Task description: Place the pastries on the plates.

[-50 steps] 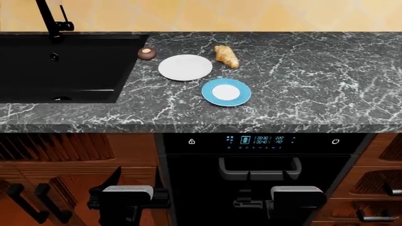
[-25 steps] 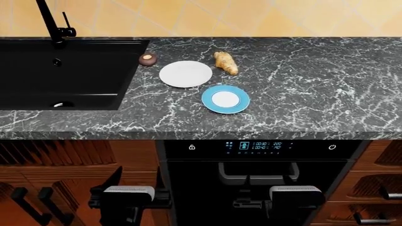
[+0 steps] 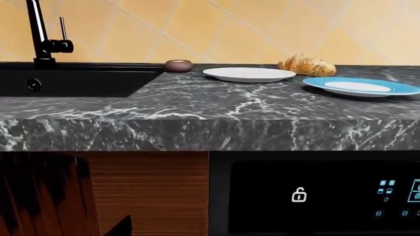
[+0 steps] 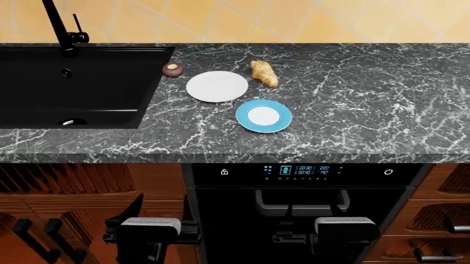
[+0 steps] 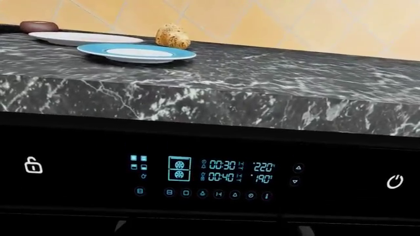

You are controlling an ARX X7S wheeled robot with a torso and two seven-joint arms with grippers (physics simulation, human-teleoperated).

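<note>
On the dark marble counter [image 4: 353,93], the white plate [image 4: 217,86] serves as the reference for everything else. The chocolate donut [image 4: 173,69] sits on the counter just off the plate's far-left side, between the plate and the corner of the black sink [image 4: 74,82], apart from the plate's rim. The croissant [image 4: 264,73] lies on the counter at the plate's far-right side, close to the rim but not on it, its length angled across the stone. The blue-rimmed plate [image 4: 263,115] rests nearer the counter's front edge, to the right of the white plate, their rims close together. Both plates are bare — neither pastry is on a plate yet. A black faucet [image 4: 63,25] stands behind the sink, well to the left of the white plate. Below the counter's front edge, the oven [image 4: 301,220] shows its lit control panel [image 4: 298,170], and wooden cabinet fronts [image 4: 81,198] flank it. The left gripper [image 4: 149,239] and the right gripper [image 4: 345,236] hang low in front of the cabinets and oven, well below and in front of the white plate — their fingers are not clear in any view, so I cannot tell how either one stands, open or closed. Nothing is seen held.
</note>
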